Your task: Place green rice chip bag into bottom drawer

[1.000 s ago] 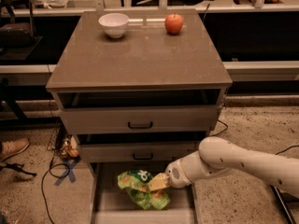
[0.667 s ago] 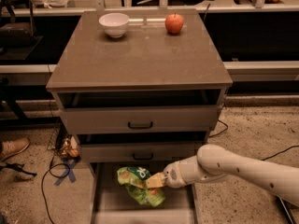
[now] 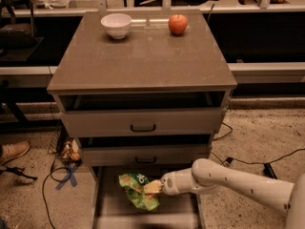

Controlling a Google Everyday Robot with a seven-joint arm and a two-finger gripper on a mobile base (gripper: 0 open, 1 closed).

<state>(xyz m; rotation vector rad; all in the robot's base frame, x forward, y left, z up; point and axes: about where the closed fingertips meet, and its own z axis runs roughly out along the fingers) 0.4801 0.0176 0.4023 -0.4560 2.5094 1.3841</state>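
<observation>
The green rice chip bag [image 3: 136, 191] is a crumpled bright-green foil bag lying over the grey floor of the pulled-out bottom drawer [image 3: 112, 209], toward its back middle. My gripper [image 3: 151, 187] comes in from the right on a white arm [image 3: 228, 180] and sits at the bag's right side, its pale tip against the foil. The bag's upper right part is partly hidden behind the gripper.
Two upper drawers with black handles [image 3: 143, 127] stand slightly open above. A white bowl [image 3: 116, 25] and a red apple [image 3: 177, 24] sit at the back of the cabinet top. Cables [image 3: 57, 175] and a shoe [image 3: 13, 151] lie on the floor to the left; more cables lie to the right.
The gripper and the bag have shifted a little left and toward the back of the bottom drawer. The arm has stretched further left.
</observation>
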